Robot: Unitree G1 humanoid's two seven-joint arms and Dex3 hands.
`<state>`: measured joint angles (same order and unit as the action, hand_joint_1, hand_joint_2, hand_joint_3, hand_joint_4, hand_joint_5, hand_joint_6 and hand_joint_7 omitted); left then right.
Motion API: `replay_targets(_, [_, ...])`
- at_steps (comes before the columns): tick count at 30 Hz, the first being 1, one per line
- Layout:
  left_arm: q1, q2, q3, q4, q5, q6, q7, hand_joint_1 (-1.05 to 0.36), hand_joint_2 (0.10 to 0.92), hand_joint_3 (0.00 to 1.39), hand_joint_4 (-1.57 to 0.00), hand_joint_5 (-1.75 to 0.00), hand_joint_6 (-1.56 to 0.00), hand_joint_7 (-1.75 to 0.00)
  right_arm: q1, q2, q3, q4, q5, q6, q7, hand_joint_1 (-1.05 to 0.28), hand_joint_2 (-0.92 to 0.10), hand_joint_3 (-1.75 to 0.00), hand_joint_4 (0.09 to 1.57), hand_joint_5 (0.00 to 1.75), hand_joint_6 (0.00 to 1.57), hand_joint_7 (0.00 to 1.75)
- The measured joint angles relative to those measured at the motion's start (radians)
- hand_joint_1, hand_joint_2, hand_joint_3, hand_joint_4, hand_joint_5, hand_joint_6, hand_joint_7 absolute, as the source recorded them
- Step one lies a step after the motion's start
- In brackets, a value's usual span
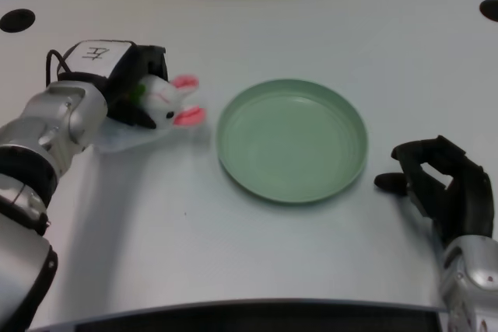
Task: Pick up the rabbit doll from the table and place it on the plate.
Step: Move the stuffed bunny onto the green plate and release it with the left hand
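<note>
Nearest, the silver left forearm rises from the lower left corner, its brushed metal shell jointed with black rings. Beyond it, the black left hand (132, 87) closes around the rabbit doll (167, 103), a soft white plush with two pink-lined ears pointing right toward the plate (292, 140). The doll's head and ears stick out from the fingers; part of its pale body shows below the grip. Whether it rests on the table (311, 29) or hangs just above it, I cannot tell. Just beside the ears lies the round, shallow plate, smooth matte green with a raised rim. Farther back, the glossy white table ends in a curved edge.
</note>
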<state>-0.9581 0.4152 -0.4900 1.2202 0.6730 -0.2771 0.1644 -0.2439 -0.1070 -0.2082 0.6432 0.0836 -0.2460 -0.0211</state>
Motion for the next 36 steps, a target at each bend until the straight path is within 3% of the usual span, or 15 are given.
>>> replay_targets(6, [-0.015, 0.038, 0.114, -0.102, -0.118, -0.072, -0.089, -0.02, 0.871, 0.04, -0.80, -1.75, -0.56, -1.75, 0.000, 0.001, 0.000, 0.000, -0.001, 0.000, -0.006, -0.75, -0.92, -0.16, 0.85, 0.89, 0.79, 1.22])
replay_targets(10, [-0.018, 0.042, 0.141, -0.178, -0.139, -0.095, -0.120, -0.06, 0.867, 0.03, -0.80, -1.75, -0.58, -1.75, -0.001, 0.001, 0.001, 0.000, 0.000, 0.000, -0.007, -0.75, -0.92, -0.17, 0.85, 0.89, 0.79, 1.22])
replay_targets(17, [-0.023, -0.017, 0.115, -0.265, -0.112, -0.065, -0.153, -0.09, 0.857, 0.02, -0.81, -1.75, -0.58, -1.75, -0.005, 0.000, 0.001, 0.008, 0.001, -0.002, -0.002, -0.76, -0.92, -0.16, 0.86, 0.90, 0.79, 1.22])
replay_targets(36, [-0.082, -0.193, 0.015, -0.123, -0.022, -0.081, -0.129, -0.09, 0.881, 0.03, -0.84, -1.75, -0.62, -1.75, 0.001, 0.013, 0.003, -0.007, 0.000, -0.003, -0.008, -0.73, -0.92, -0.16, 0.84, 0.87, 0.79, 1.20])
